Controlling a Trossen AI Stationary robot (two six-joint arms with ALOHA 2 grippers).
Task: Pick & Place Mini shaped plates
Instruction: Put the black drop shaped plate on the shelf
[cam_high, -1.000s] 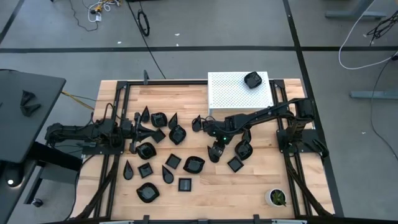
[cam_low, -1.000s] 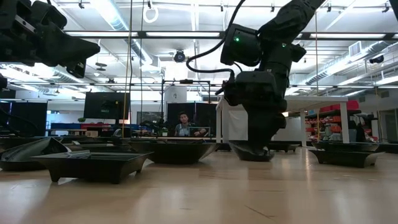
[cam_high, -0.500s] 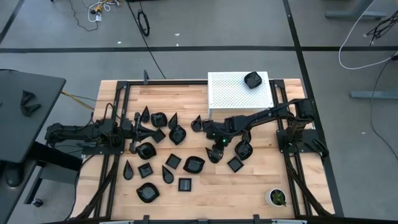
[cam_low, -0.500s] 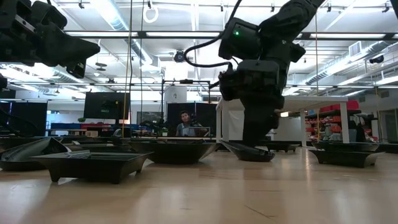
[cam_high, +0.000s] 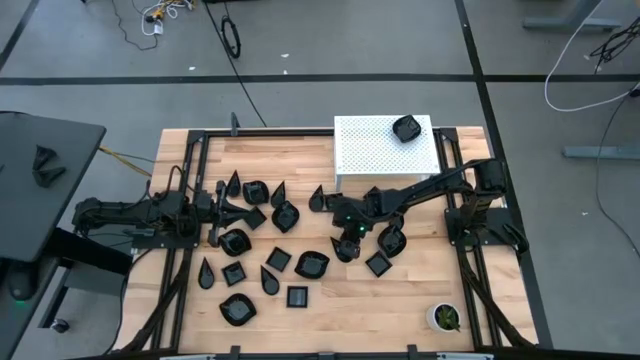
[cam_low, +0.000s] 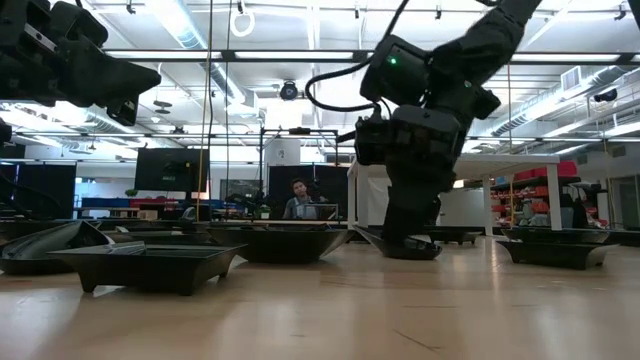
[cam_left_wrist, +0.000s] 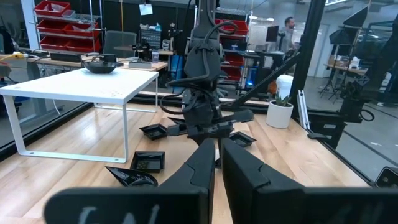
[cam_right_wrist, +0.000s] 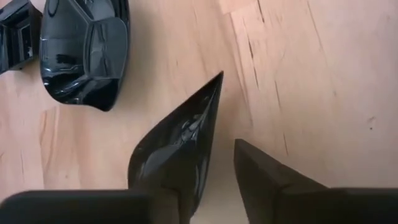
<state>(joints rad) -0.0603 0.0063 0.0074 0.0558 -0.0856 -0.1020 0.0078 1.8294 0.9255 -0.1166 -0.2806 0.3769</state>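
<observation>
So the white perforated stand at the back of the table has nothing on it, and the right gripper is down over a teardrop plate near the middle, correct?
Not quite: the white perforated stand is not bare. The high view shows one rounded black plate sitting near its back right corner. The rest holds: the right gripper is down over a teardrop plate near the middle of the table.

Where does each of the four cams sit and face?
High: overhead, straight down; both arms, white perforated stand.
Low: table height, level across; right arm over a teardrop plate.
Left wrist: looks past its own left gripper at the right arm.
Right wrist: faces down; right gripper at the teardrop plate.
Shared: high and left wrist both show the stand.
</observation>
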